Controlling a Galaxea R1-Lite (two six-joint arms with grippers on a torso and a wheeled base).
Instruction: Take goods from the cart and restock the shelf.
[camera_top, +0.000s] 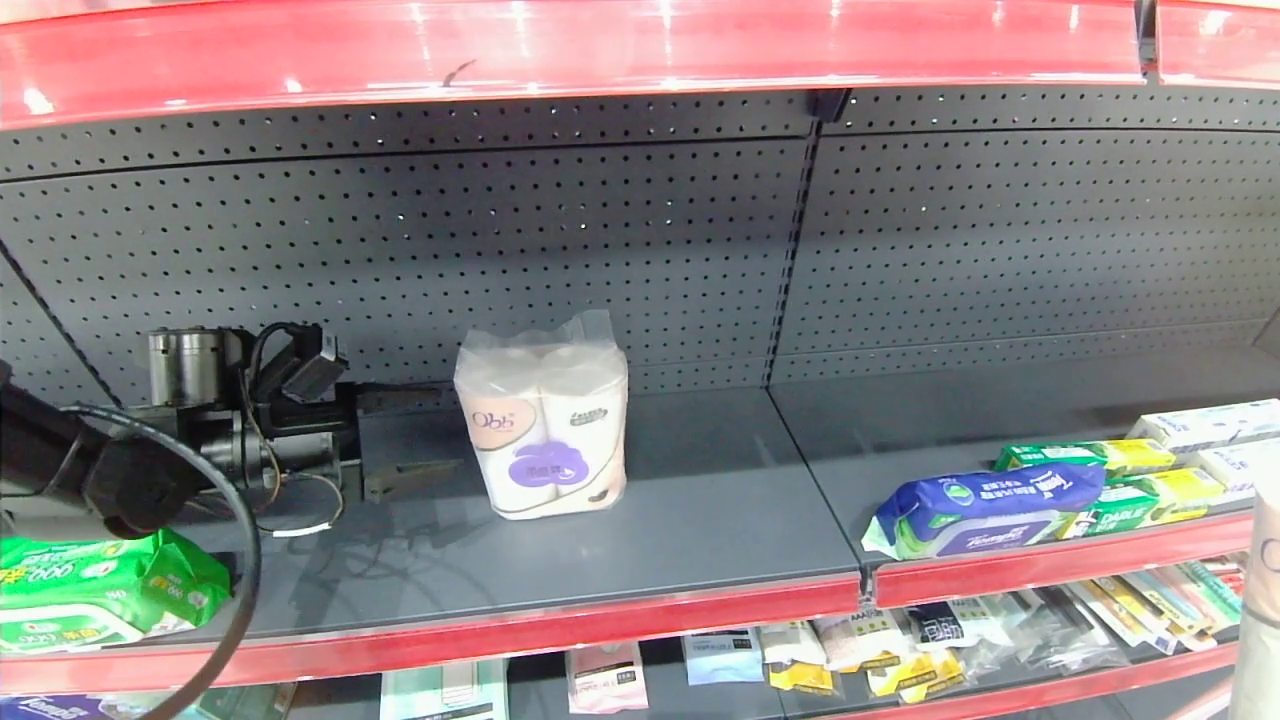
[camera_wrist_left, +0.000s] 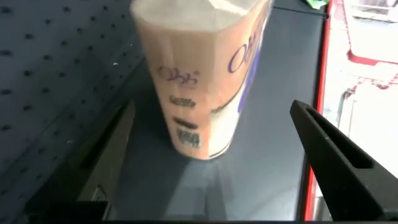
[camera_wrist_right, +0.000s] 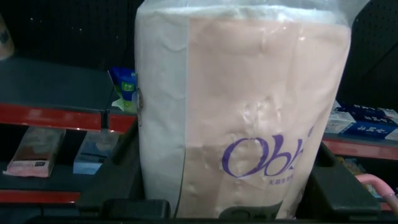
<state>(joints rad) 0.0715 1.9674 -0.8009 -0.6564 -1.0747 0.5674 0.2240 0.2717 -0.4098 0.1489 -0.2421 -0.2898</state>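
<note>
Clear-wrapped pack of white toilet rolls (camera_top: 541, 420): standing upright on the grey metal shelf board (camera_top: 700, 500), long axis vertical, set back from the red front edge (camera_top: 600, 620) and just short of the perforated back panel (camera_top: 600, 250). Nothing touches it.

Left gripper (camera_top: 448, 430): on the pack's left, level with its lower half, pointing straight at it. Spread wide, holding nothing. In the left wrist view the pack sits ahead of the tips with clear shelf showing either side, so near, but apart.

Second pack of toilet rolls in peach-and-white wrap (camera_wrist_right: 242, 93): clamped upright in the right gripper (camera_wrist_right: 227, 168), a finger on each flank. In the head view we see it at the far right, out in front of the red front edge and lower than the board, well apart from the first pack.

Between the two: bare board to the right of the standing pack, then a blue packet of wet wipes (camera_top: 990, 505) lying at the shelf front.

Our reading: the left gripper is the nearer to the shelved pack, but the load is on the right. That pack has to go up, inward and leftward to land beside its twin, kept upright, clearing the red front edge and the wipes.
</note>
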